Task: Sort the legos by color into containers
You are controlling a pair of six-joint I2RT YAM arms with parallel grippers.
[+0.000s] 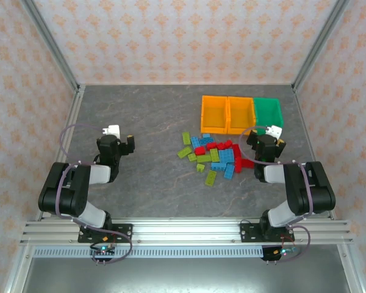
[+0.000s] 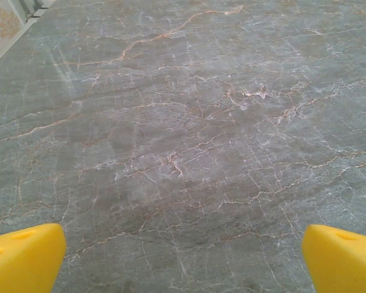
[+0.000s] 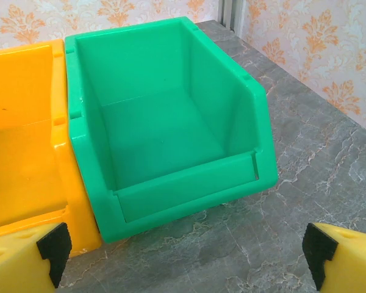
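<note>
Grey marbled tabletop under me, my left gripper spread wide over bare stone. My right gripper gapes too, facing the green bin. Legos lie heaped just left of that hand; beyond them, two orange bins sit in a row with the green.

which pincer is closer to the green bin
Right. The right pincer hangs open just in front of the green bin; the left pincer is far off to its left, over the table.
</note>
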